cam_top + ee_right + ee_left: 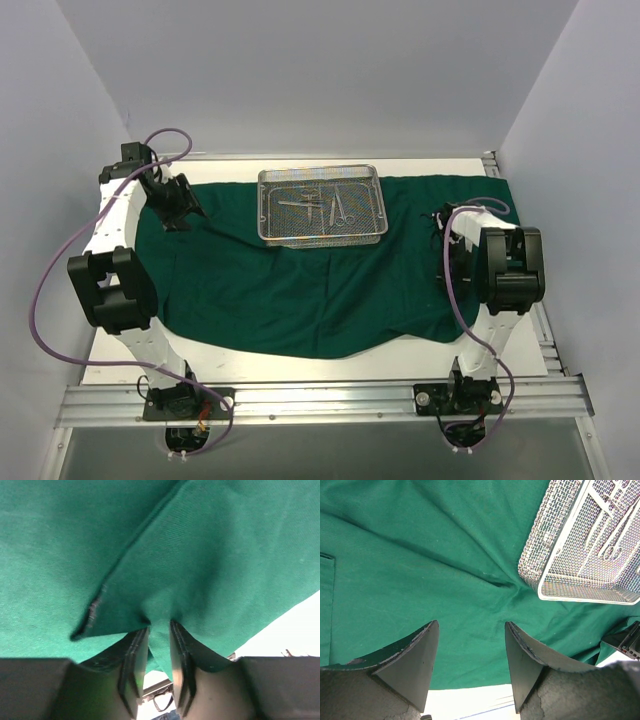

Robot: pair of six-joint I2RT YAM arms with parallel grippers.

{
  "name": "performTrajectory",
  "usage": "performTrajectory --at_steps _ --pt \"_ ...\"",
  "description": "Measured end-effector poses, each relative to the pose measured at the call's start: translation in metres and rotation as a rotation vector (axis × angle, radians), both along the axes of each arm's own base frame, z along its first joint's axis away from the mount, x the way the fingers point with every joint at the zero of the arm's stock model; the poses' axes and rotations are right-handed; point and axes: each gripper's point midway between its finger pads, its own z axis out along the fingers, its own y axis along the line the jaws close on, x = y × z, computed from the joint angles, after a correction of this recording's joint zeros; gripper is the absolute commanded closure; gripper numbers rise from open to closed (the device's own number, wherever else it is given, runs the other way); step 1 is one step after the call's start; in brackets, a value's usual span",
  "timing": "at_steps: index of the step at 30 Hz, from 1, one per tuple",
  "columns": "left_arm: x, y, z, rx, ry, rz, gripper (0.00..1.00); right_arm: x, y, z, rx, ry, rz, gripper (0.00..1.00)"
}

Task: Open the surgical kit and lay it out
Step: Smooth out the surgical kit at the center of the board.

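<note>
Right jaws: I pinch a drape [225, 555] fold, to spread it.
Left jaws: apart, empty, over drape near tray [540, 545].
Tray: holds instruments [320, 205], awaiting layout.

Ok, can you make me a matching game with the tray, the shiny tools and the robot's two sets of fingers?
Things:
1 tray
2 tools
3 left fingers
4 right fingers

States:
A pinching the green cloth
B open, holding nothing
C sitting on the green cloth
D lying in the tray

Pairs: 1-C, 2-D, 3-B, 4-A
</note>
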Motion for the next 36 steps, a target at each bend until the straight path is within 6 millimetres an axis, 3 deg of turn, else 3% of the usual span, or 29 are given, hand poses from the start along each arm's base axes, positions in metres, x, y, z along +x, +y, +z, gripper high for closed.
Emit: performTrajectory --at_steps 6,14,17,20,22,25,26,27,28,29,30,31,33,36 --pt "0.000 0.000 0.000 -0.002 0.000 -0.001 0.36 0.001 0.005 -0.002 0.004 0.003 0.021 0.99" --pt "0.000 0.000 0.000 -0.002 0.000 0.000 0.36 0.001 -0.003 0.001 -0.019 -0.015 -0.027 1.00" --pt "0.000 0.000 -0.002 -0.002 0.001 0.002 0.36 0.002 -0.030 0.014 -0.051 -0.077 -0.152 1.00" --pt "-0.003 0.002 -0.013 -0.005 0.021 0.014 0.41 -0.003 -0.075 0.039 -0.126 -0.185 -0.339 1.00" --pt "-0.012 0.003 -0.025 -0.012 0.056 0.028 0.41 -0.014 -0.110 0.060 -0.187 -0.267 -0.486 1.00" --pt "-0.029 0.005 -0.042 -0.023 0.110 0.055 0.40 -0.048 -0.155 0.095 -0.287 -0.382 -0.703 1.00" --pt "-0.034 0.006 -0.045 -0.027 0.123 0.064 0.40 -0.061 -0.164 0.104 -0.318 -0.407 -0.760 0.95" --pt "-0.037 0.009 -0.047 -0.030 0.132 0.075 0.40 -0.074 -0.169 0.113 -0.348 -0.425 -0.807 0.84" --pt "-0.040 0.012 -0.047 -0.033 0.136 0.089 0.40 -0.084 -0.171 0.120 -0.371 -0.443 -0.846 0.65" --pt "-0.041 0.016 -0.047 -0.035 0.135 0.104 0.40 -0.091 -0.169 0.124 -0.382 -0.462 -0.876 0.39" --pt "-0.042 0.021 -0.046 -0.036 0.133 0.120 0.39 -0.096 -0.164 0.126 -0.381 -0.476 -0.895 0.31" --pt "-0.043 0.025 -0.045 -0.037 0.126 0.135 0.37 -0.100 -0.158 0.126 -0.366 -0.482 -0.895 0.25" --pt "-0.044 0.034 -0.044 -0.034 0.117 0.164 0.36 -0.101 -0.144 0.123 -0.316 -0.488 -0.890 0.24" --pt "-0.049 0.040 -0.046 -0.019 0.120 0.187 0.33 -0.081 -0.124 0.117 -0.238 -0.492 -0.809 0.24"
